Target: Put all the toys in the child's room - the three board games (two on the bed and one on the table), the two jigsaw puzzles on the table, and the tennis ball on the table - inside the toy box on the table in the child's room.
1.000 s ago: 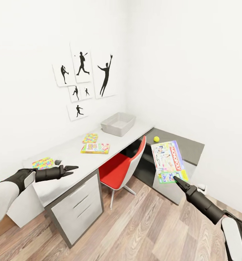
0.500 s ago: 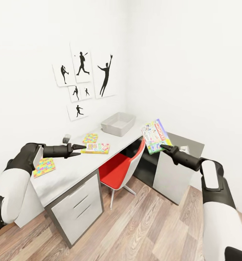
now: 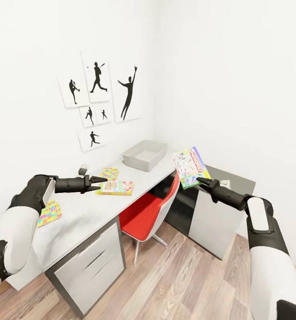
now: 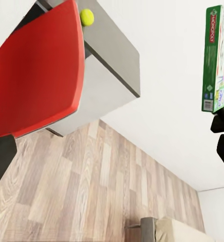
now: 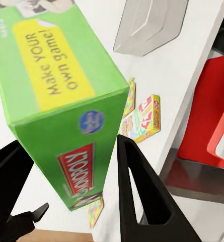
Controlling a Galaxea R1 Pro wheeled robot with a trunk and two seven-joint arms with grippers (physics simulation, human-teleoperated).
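Note:
My right gripper [image 3: 203, 182] is shut on the lower edge of the green-and-white Monopoly board game [image 3: 190, 166], held tilted in the air over the table's dark corner section [image 3: 236, 177]. The same box [image 5: 66, 96] sits between the two black fingers in the right wrist view. The grey toy box [image 3: 144, 154] stands on the table [image 3: 81, 213] by the wall corner. The Skip-Bo board game [image 3: 116, 188] and one jigsaw puzzle [image 3: 109, 173] lie ahead of my open left gripper [image 3: 100, 183]; another puzzle [image 3: 50, 212] lies under that arm. The tennis ball [image 4: 87, 17] rests on the dark section.
A red chair [image 3: 148, 212] is tucked under the table between the drawer cabinet [image 3: 88, 271] and the corner section. Sports silhouette pictures [image 3: 99, 98] hang on the wall. A small grey object [image 3: 82, 169] sits on my left gripper's wrist. Wood-plank floor [image 3: 179, 284] lies in front.
My right arm lifted the Monopoly box from low beside the corner section up over it. My left gripper reached forward over the table toward the Skip-Bo box. The view shifted slightly.

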